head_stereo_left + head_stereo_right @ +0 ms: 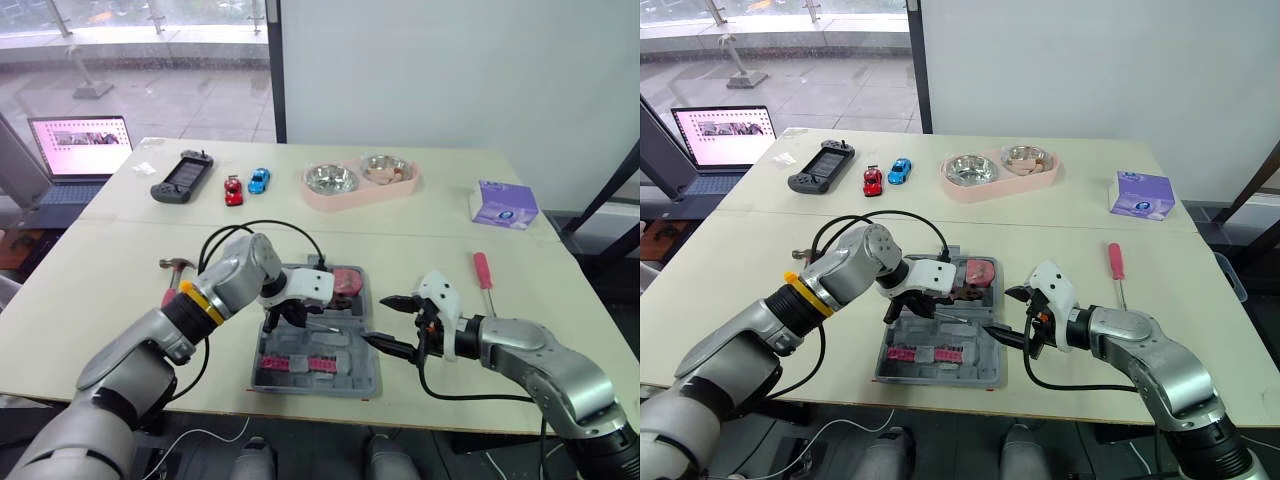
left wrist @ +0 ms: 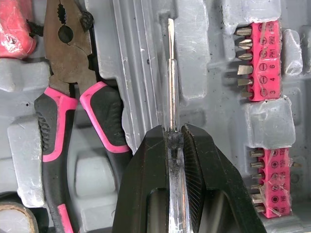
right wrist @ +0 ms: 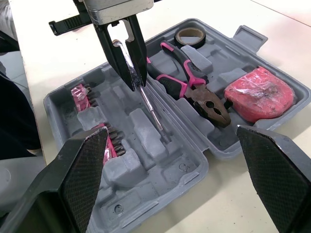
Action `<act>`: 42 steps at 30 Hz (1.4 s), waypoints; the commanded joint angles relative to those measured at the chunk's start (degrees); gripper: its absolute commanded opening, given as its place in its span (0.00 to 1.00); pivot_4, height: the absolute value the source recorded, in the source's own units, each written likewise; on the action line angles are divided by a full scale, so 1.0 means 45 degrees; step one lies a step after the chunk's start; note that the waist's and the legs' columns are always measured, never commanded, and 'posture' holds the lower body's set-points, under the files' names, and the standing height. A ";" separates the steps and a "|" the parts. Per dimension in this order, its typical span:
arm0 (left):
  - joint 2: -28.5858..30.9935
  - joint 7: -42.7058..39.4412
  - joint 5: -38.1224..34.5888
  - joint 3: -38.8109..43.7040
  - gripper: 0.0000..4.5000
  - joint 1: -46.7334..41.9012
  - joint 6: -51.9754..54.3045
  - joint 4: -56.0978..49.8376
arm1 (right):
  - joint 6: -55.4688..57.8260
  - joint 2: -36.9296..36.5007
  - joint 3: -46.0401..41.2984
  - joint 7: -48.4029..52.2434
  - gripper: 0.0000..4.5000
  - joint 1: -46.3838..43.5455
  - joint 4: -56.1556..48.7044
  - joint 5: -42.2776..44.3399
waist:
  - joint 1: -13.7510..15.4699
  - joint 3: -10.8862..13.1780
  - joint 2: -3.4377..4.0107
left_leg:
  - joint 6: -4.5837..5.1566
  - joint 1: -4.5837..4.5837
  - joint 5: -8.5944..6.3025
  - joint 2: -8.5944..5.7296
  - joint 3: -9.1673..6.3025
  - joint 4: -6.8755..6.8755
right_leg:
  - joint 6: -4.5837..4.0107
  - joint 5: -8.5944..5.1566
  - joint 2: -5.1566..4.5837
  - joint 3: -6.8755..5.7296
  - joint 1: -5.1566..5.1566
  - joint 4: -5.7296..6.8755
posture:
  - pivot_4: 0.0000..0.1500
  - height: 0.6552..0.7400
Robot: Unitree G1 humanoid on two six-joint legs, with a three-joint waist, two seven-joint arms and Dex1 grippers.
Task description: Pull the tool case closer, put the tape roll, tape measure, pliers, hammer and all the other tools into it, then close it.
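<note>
Cream tabletop (image 1: 100, 300), moulded grey tool case (image 3: 146, 194), left fingers (image 2: 146, 184) pinching slim steel screwdriver (image 2: 171, 73), right fingers (image 3: 82, 170) spread wide, empty

Hammer (image 1: 178, 264) half behind left arm (image 1: 215, 290) (handle mostly hidden)

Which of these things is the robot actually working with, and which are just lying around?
For the job: tool case, pliers, tape roll, tape measure, gripped screwdriver in the left end effector, hammer, pink screwdriver.
Lying about: game console, red toy car, blue toy car, pet bowls, tissue pack, laptop.
</note>
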 commanded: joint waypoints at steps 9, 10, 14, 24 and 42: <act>-0.0025 -0.0119 0.0001 0.0319 0.01 0.0051 -0.0083 -0.0417 | -0.0083 0.0159 -0.0076 -0.0036 1.00 -0.0137 -0.0602 0.0060 | -0.0003 0.0000 0.0000 | 0.0000 0.0000 0.0000 0.0000 -0.0001 0.0001 | -0.0003 0.0003 0.0000 0.0000 0.0000 0.0002 | 1.00 1.00; -0.0021 -0.0119 0.0009 0.0327 0.01 0.0054 -0.0119 -0.0406 | -0.0080 0.0168 -0.0071 -0.0038 1.00 -0.0144 -0.0600 0.0058 | -0.0003 0.0000 0.0000 | 0.0000 0.0000 0.0000 0.0000 -0.0001 0.0001 | -0.0003 0.0002 0.0000 0.0000 0.0000 0.0002 | 1.00 1.00; 0.0004 -0.0154 0.0006 0.0367 0.11 0.0077 -0.0125 -0.0473 | -0.0076 0.0205 -0.0052 -0.0052 1.00 -0.0154 -0.0603 0.0057 | -0.0003 0.0000 0.0000 | 0.0000 0.0000 0.0000 0.0000 -0.0001 0.0001 | -0.0003 0.0002 0.0000 0.0000 0.0000 0.0003 | 1.00 1.00; 0.0042 -0.0151 -0.0039 0.0573 0.99 -0.0083 -0.0167 -0.0588 | -0.0102 0.0261 0.0040 -0.0085 1.00 -0.0181 -0.0610 0.0071 | -0.0001 0.0000 0.0000 | 0.0001 0.0002 0.0001 0.0000 -0.0002 0.0001 | -0.0009 0.0007 0.0001 0.0000 0.0001 0.0007 | 1.00 1.00; 0.0769 -0.0728 -0.2423 0.3265 0.99 0.0447 -0.8765 0.2270 | -0.0158 0.0360 0.0068 -0.0091 1.00 -0.0241 -0.0549 0.0035 | -0.0002 -0.0004 0.0006 | 0.0001 0.0011 0.0001 0.0000 -0.0003 0.0002 | -0.0038 0.0025 0.0001 0.0001 0.0005 0.0010 | 1.00 1.00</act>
